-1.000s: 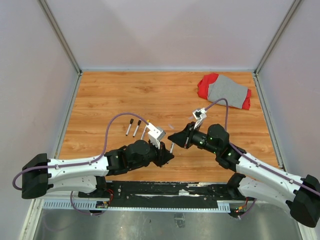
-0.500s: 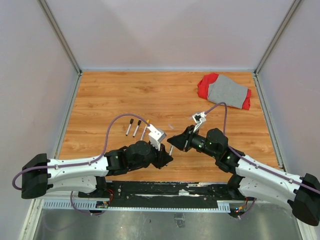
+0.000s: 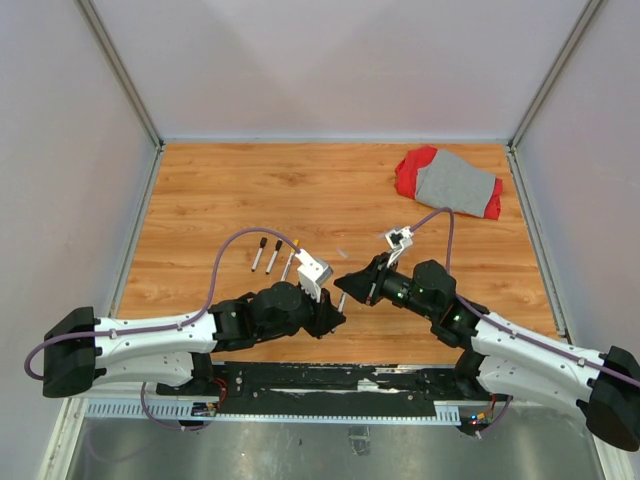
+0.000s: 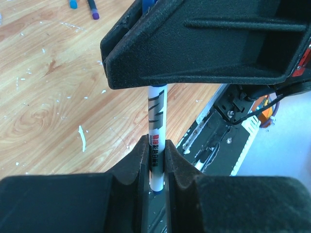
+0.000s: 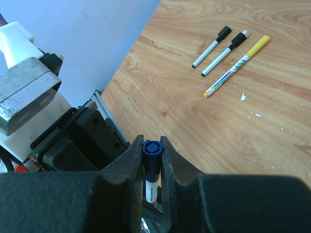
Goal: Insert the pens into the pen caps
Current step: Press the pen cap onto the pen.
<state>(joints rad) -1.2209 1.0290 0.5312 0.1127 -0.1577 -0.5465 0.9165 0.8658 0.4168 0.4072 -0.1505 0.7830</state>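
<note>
Capping is in hand in mid-air, low in the centre of the top view, above the near edge of the wood-grain desk. The left hand is clamped on the lower barrel of a thin white pen with black print, holding it upright in the middle of its wrist view. The right hand is pinched on a short blue tube-like cap at the bottom centre of its own view, with the white barrel showing just beneath it. The cap looks to be on the pen's tip, though how deeply it is seated cannot be told. The next move calls for pressing the two hands toward each other along the pen's axis, kept in line so the barrel neither bends nor slips, then releasing one hand. In the upper right of the right wrist view a black-capped white pen, a second black-capped pen and a yellow-capped pen lie side by side on the desk, seemingly finished.
</note>
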